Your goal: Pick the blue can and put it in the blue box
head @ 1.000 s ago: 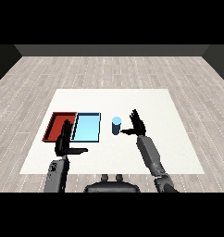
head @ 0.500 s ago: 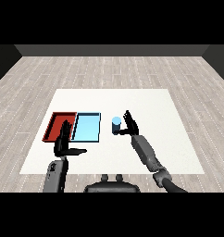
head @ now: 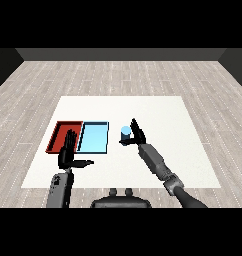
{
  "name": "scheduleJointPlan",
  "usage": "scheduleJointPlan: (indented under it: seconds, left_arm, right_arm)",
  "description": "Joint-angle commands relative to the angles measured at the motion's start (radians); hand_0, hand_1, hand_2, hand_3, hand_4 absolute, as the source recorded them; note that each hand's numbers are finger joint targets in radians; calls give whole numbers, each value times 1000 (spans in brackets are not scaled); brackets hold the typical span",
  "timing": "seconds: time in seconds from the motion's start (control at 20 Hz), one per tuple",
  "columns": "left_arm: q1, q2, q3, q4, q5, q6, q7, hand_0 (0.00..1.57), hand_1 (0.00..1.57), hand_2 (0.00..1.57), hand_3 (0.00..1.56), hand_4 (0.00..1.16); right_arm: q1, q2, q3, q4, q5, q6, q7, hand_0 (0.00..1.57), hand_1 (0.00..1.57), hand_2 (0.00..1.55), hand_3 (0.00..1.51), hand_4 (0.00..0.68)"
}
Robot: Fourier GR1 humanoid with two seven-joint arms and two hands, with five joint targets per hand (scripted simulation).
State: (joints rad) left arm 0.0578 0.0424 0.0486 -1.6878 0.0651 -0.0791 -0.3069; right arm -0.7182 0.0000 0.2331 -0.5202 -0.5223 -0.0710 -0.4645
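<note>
Floor: grey wood-look planks (head: 118, 80) run all around the counter and away to a dark wall at the far side.
Counter: one white counter top (head: 158, 115), carrying both trays and the can; bare over its far and right parts.
Arms: two grey forearms, one rising from the near left, one slanting in from the near right toward the middle.
Trays: two, side by side and touching along one edge, on the left half of the counter.
Red tray: one (head: 61, 132), the leftmost, with a dark red floor and a bright red rim; its near edge is partly hidden behind the left hand.
Blue tray: one (head: 94, 137), light blue, just right of the red tray; nothing lies in it.
Left hand: black (head: 69, 155), held upright over the near edge of the trays, fingers straight and pointing away, thumb stuck out to the right; spread wide, holding nothing and touching nothing that I can tell.
Right hand: black (head: 137, 134), right beside the can on its right side, fingers raised and mostly straight, thumb reaching left at the can's foot; it is open around the can, but whether it touches it I cannot tell.
Can: one blue can (head: 125, 134), standing upright on the counter, just right of the blue tray and apart from it, outside both trays.
</note>
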Motion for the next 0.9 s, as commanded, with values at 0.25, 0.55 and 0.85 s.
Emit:
scheduleJointPlan:
  seconds: [0.25,0.55,0.85]
  left_arm:
    - [-27,-7,10,58,-13,15,-31,0,0,0,0,0]
    - [-72,12,26,1,32,3,58,0,0,0,0,0]
    - [-2,-11,3,-28,17,12,39,0,0,0,0,0]
  right_arm:
    - [-99,0,187,127,-201,-33,-52,0,0,0,0,0]
    - [-161,0,218,126,-248,-54,5,0,0,0,0,0]
    - [-153,0,318,157,-319,-60,-3,0,0,0,0,0]
